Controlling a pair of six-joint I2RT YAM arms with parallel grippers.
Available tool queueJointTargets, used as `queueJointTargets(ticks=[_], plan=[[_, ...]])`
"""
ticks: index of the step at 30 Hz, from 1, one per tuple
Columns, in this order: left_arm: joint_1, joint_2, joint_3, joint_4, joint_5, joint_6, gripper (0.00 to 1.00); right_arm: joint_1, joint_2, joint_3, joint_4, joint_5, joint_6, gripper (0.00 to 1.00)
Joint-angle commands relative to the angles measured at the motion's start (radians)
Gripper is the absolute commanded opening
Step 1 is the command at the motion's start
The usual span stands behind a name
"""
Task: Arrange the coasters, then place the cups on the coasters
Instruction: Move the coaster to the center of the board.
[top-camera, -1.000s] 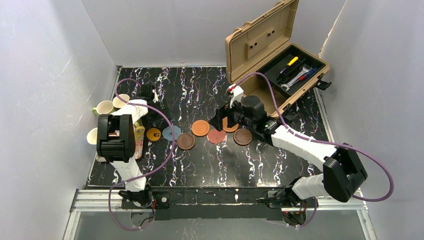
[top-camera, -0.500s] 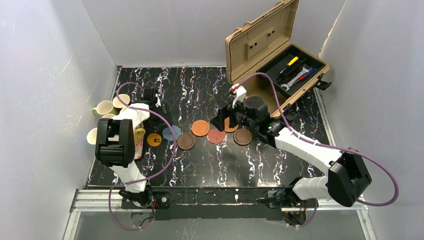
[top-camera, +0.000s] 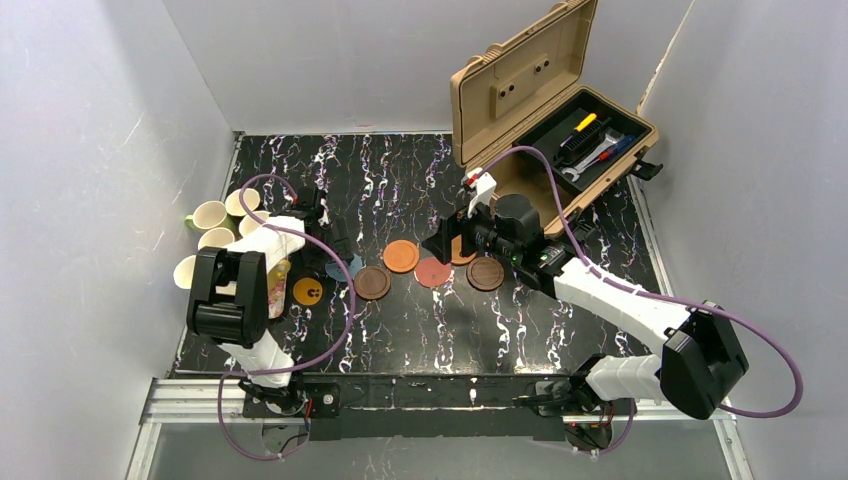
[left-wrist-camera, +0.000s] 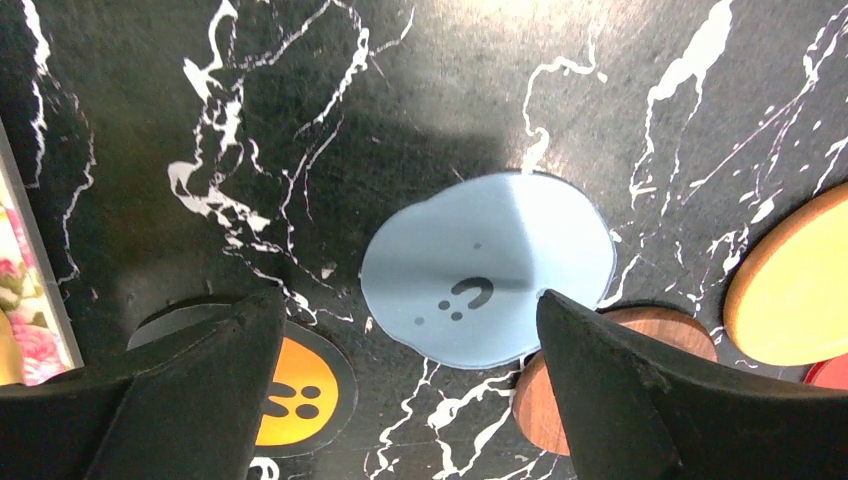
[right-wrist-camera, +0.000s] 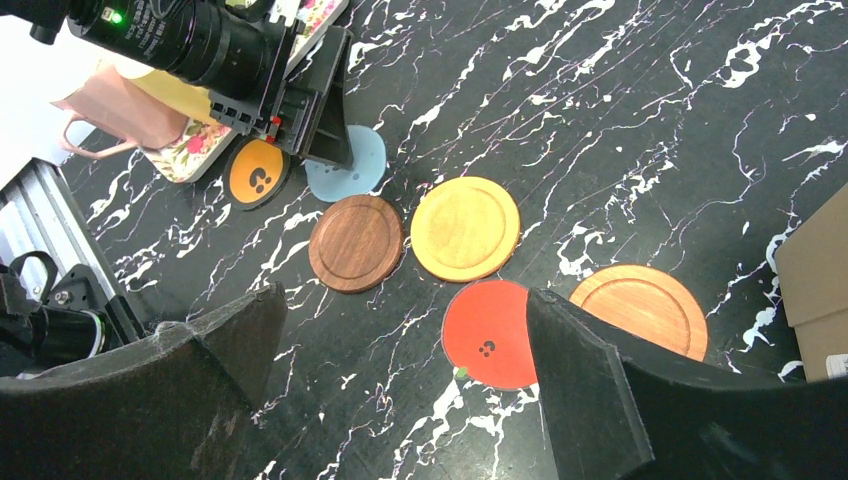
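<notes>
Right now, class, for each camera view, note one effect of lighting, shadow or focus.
Left wrist: a soft shadow lies on the table beside the grey-blue coaster. Right wrist: its near fingers look soft, the coasters crisp. Top external: even light, bright walls.

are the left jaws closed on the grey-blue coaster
No, the left jaws stand wide open, with the grey-blue coaster lying flat below the gap.

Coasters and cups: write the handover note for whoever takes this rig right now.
Left gripper: open, empty, low over the blue coaster.
Right gripper: open, empty, hovering over the right end of the row.
Coasters: seven in an uneven row mid-table.
Cups: bunched at far left, none on a coaster.
Done: no cup placed.
Left: even out the coasters, then set a cup on each.
</notes>
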Motion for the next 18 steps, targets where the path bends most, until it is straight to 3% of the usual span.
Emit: queueJointTargets(ticks=[1, 7, 13, 18], plan=[[-0.020, -0.027, -0.064, -0.094, 0.035, -0.045, 0.94, -0.001, -0.037, -0.009, 0.023, 0.018, -0.007, 0.99], [-0.044, -0.153, -0.046, -0.103, 0.033, -0.052, 0.94, -0.001, -0.038, -0.010, 0.021, 0.016, -0.007, 0.99], [-0.045, -0.248, -0.022, -0.176, -0.093, -0.059, 0.95, -0.001, -0.045, -0.009, 0.023, 0.015, -0.004, 0.99], [-0.045, -0.361, -0.118, -0.171, -0.167, -0.129, 0.96, -0.002, -0.059, -0.015, 0.020, 0.021, -0.003, 0.99]])
